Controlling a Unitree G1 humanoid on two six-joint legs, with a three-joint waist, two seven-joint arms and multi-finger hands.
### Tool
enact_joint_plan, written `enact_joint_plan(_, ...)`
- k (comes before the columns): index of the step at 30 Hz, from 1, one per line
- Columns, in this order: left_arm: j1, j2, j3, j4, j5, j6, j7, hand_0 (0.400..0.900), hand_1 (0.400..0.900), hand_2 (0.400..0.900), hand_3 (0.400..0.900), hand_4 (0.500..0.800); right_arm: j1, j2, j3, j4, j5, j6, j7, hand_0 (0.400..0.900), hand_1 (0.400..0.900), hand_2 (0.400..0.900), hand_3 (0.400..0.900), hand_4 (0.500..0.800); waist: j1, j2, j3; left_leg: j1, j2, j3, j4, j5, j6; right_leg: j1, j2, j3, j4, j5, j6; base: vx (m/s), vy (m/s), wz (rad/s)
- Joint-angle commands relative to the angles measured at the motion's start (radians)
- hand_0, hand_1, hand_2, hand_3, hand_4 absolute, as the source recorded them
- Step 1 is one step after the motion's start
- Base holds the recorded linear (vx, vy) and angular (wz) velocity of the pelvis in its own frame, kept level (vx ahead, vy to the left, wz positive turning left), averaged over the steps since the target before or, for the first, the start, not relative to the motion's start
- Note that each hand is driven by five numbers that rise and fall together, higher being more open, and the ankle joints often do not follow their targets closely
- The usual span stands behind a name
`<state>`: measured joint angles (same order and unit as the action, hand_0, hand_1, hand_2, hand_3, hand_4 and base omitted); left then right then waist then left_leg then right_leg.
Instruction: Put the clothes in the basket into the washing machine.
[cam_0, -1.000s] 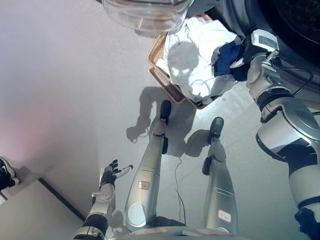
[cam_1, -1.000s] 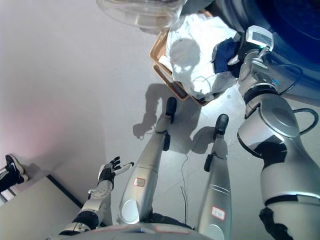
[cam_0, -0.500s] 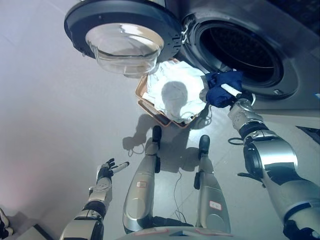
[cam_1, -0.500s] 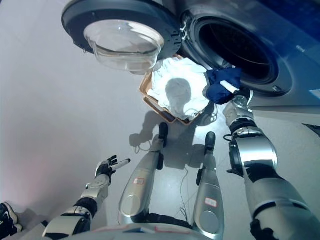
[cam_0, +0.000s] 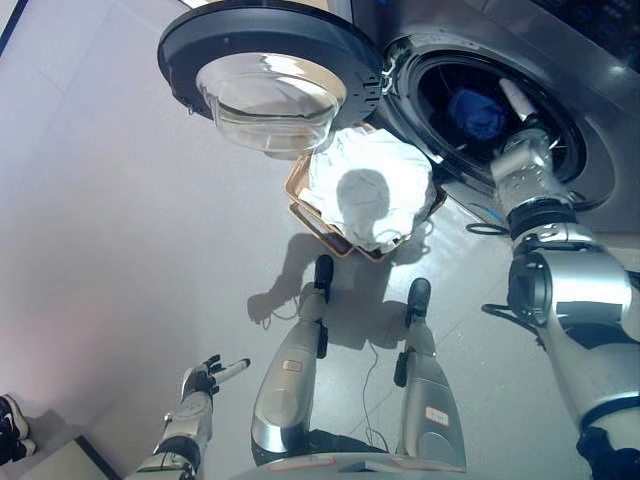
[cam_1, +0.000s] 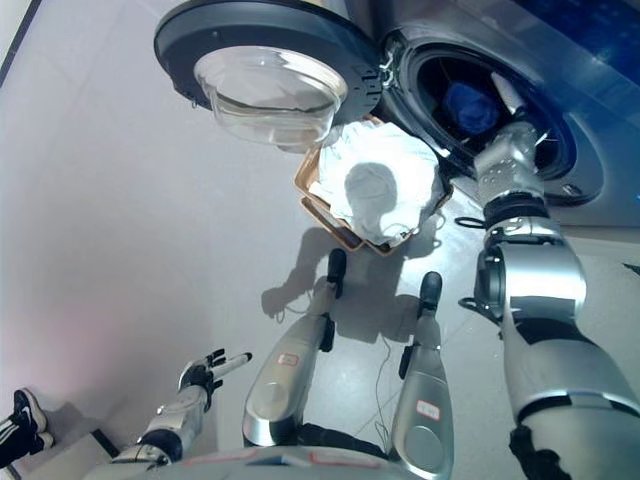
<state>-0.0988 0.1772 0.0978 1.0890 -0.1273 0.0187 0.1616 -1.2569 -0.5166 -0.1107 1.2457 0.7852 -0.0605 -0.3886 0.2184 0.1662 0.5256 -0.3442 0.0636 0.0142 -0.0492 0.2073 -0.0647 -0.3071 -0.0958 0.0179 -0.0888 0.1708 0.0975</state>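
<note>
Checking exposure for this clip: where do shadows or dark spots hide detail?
Left eye view: a round shadow falls on the white clothes in the basket. Right eye view: the washing machine drum is dark, though the blue garment shows; the right hand's fingers are unclear.

A pale grey floor carries everything. A brown basket, heaped with white clothes, sits on it just before the washing machine. A person's shoe rests at the lower left.
</note>
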Motion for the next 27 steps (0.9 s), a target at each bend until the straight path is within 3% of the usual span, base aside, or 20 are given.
enact_joint_plan(1,0.066,0.041,-0.005,0.023,0.001,0.004,0.019,0.900,0.900,0.900,0.900,0.800,-0.186,-0.094,0.119,-0.075,-0.008,-0.091,0.010,0.900,0.900,0.900,0.900,0.800,-0.016,0.144,-0.014,-0.040,-0.042,-0.063,-0.027,-0.066,0.031,0.188,0.063,-0.027,0.002,-0.074,-0.057,0.04,0.005,0.02)
enact_joint_plan(19,0.061,0.058,0.017,0.069,0.001,0.001,0.024,0.900,0.900,0.900,0.900,0.800,-0.105,-0.056,0.096,-0.036,-0.022,-0.072,0.038,0.900,0.900,0.900,0.900,0.800,-0.016,0.162,-0.056,-0.032,-0.036,-0.064,-0.019,-0.063,0.024,0.206,0.066,-0.011,0.002,-0.077,-0.059,0.01,0.011,-0.04)
enact_joint_plan(27,0.012,0.053,0.014,0.066,0.008,0.010,0.012,0.900,0.900,0.900,0.900,0.800,0.237,0.026,0.054,0.012,-0.157,0.004,0.123,0.900,0.900,0.900,0.900,0.800,-0.027,0.124,-0.106,0.011,-0.033,-0.059,-0.017,-0.072,0.021,0.229,0.070,-0.010,0.002,-0.086,-0.068,0.01,-0.002,-0.04)
